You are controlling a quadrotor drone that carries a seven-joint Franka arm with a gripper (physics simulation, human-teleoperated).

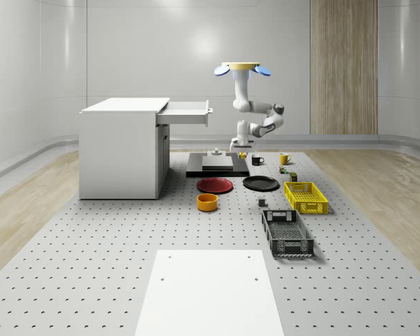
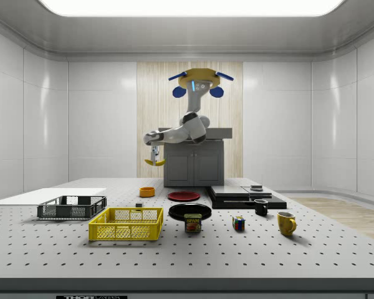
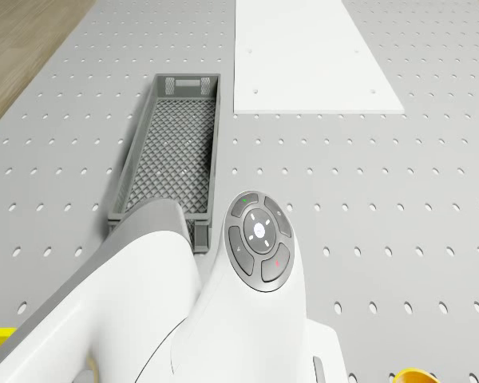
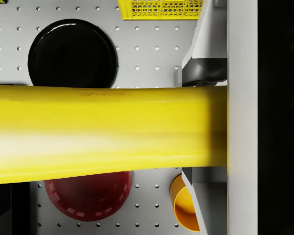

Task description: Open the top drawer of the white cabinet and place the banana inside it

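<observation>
Room was bright, evenly lit from ceiling light panel (image 2: 190,6). Shadows under crates were soft, faint. Walls showed mild sheen. Banana (image 4: 108,132) up close looked blurred, with pale glare band.

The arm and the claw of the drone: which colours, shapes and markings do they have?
The white, rounded, glossy arm has dark grey bands at its joints and hangs under a yellow drone body with blue rotors. One segment carries a round dark grey button pad with small green and red marks. The claw is white, and its fingers look grey and white.
</observation>
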